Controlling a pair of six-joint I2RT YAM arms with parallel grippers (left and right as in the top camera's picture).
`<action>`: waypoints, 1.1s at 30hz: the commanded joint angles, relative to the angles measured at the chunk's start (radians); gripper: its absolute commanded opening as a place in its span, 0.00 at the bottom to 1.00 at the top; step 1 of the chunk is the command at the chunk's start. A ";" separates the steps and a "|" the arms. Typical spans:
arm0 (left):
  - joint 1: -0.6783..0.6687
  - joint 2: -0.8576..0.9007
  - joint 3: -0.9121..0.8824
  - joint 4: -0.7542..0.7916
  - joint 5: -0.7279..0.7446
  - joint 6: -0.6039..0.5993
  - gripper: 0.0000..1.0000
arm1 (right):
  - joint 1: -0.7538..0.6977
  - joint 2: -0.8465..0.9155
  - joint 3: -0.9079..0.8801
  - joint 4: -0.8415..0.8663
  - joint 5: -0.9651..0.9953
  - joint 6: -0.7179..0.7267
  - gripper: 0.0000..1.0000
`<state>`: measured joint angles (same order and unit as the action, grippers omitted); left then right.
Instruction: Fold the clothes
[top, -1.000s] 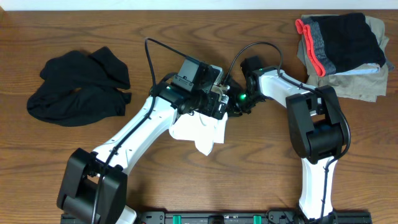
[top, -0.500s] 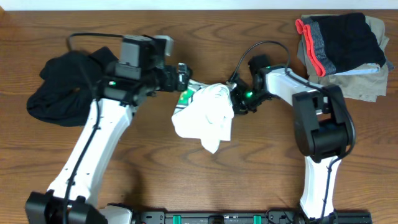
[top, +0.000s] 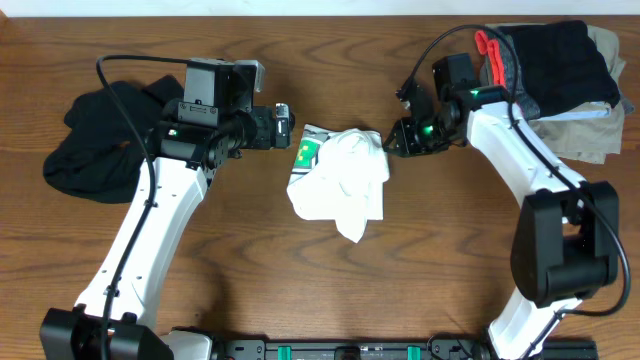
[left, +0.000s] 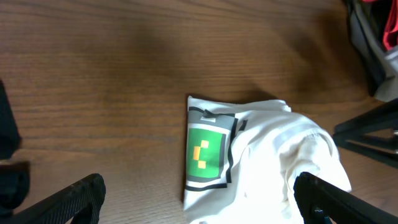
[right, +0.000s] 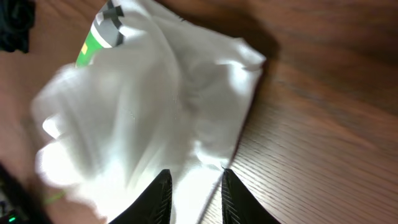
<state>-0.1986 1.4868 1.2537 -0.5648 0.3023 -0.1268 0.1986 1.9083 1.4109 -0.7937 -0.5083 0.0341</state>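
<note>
At the far left, behind the left tool (top: 284, 126), the black garment (top: 105, 145) lies in a loose heap on the counter (top: 440, 260). We see no fold in it, so we judge it untouched as far as the task goes. The left tool has its fingers spread wide and holds nothing. It hangs above bare wood, with the white T-shirt (top: 340, 185) just ahead of its tips and the green-and-yellow print (left: 208, 149) facing up at the shirt's near edge.

The T-shirt is bunched and rumpled, lying between the two tools, with a straight edge and a flat printed panel showing. We would call its folding barely begun: it must first be spread out.

The right tool (top: 399, 141) sits at the shirt's other edge. In its wrist view the jaws stand slightly parted over the cloth, and we see nothing pinched between them.

Behind the right tool, well apart from the shirt, a stack of folded garments (top: 550, 95) rests on the counter's far corner. By our reckoning, both pieces are left to fold.
</note>
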 joint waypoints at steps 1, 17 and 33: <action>0.004 0.004 0.010 -0.003 -0.049 0.021 0.98 | 0.010 -0.040 0.018 -0.004 0.060 -0.005 0.26; 0.004 0.004 0.010 -0.015 -0.072 0.021 0.98 | 0.105 -0.050 0.015 -0.005 0.109 -0.035 0.52; 0.004 0.004 0.010 -0.025 -0.089 0.029 0.98 | 0.093 -0.038 -0.066 -0.061 0.327 0.063 0.01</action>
<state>-0.1986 1.4868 1.2537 -0.5873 0.2317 -0.1223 0.3054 1.8820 1.3872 -0.8639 -0.2436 0.0677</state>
